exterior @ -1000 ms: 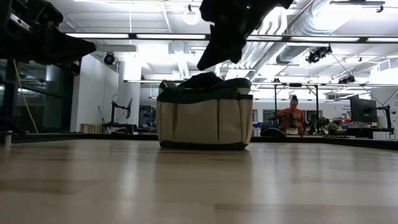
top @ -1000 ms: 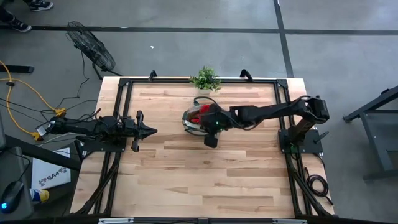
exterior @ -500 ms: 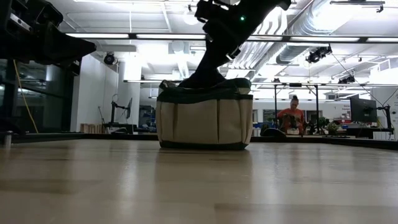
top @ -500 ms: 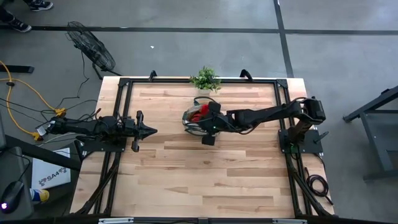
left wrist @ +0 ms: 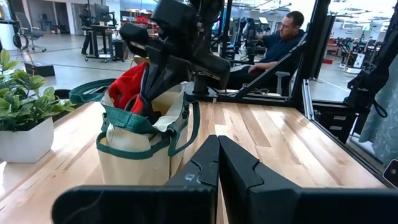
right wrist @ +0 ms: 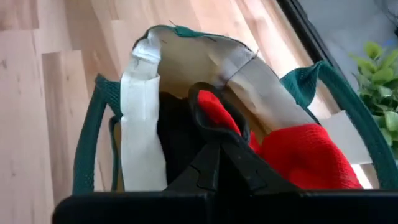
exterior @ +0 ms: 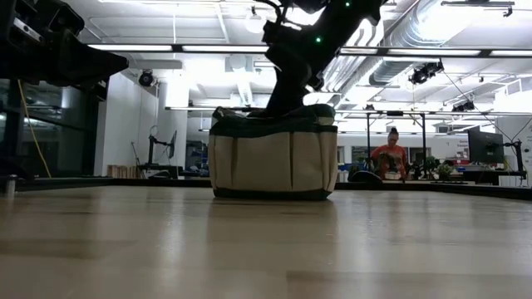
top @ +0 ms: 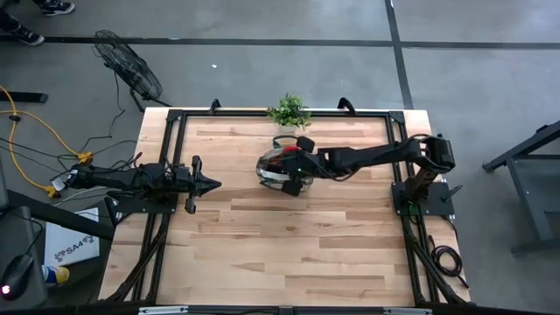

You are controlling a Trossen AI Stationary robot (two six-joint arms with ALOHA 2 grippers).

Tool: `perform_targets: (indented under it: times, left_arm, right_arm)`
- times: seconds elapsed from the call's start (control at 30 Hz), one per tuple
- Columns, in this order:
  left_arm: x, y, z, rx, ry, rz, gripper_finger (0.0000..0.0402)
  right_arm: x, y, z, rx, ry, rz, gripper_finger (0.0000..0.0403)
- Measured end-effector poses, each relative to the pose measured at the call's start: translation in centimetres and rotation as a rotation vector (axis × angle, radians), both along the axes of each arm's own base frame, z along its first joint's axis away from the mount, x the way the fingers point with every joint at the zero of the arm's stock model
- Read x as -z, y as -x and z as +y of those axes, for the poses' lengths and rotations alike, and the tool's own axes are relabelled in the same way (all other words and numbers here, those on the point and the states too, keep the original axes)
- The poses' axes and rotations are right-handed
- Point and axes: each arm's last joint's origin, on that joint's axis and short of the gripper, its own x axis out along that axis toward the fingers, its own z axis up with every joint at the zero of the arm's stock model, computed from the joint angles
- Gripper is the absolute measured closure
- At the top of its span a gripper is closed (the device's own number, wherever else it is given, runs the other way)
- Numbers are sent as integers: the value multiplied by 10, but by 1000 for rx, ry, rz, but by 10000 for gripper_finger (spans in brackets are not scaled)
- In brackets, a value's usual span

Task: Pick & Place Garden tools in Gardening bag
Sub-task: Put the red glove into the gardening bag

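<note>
Right wrist view has my right gripper (right wrist: 219, 149) clamped on a red-cuffed glove (right wrist: 217, 121) inside the gardening bag (right wrist: 140, 124) mid-table, so I'd push deeper before releasing; left gripper (top: 210, 184) parked shut.

The worktop (top: 289, 245) is a butcher-block slab of pale wooden planks set in a black metal frame. Two things stand directly on it. The gardening bag (top: 278, 168), a small round khaki tote with dark green trim and loop handles, sits upright a little behind the middle of the worktop; red and black fabric shows in its open mouth. The small green potted plant (top: 289, 111), in a white pot, stands at the far edge, just behind the bag and apart from it. The near half of the planks is bare wood.
</note>
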Motion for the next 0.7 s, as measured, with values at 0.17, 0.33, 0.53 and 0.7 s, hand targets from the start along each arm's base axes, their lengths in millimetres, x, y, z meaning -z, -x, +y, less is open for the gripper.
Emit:
perform_targets:
  times: [0.17,0.33,0.53,0.7]
  left_arm:
    - [0,0,0,0,0,-1,402]
    - [0,0,0,0,0,-1,402]
    - [0,0,0,0,0,-2,402]
    - [0,0,0,0,0,-2,402]
  right_arm:
    - [12,-4,-5,-26,-49,32,398]
    - [28,-9,-4,-62,-123,66,398]
    - [43,-13,-2,-109,-184,105,398]
    - [42,-14,-1,-117,-193,96,398]
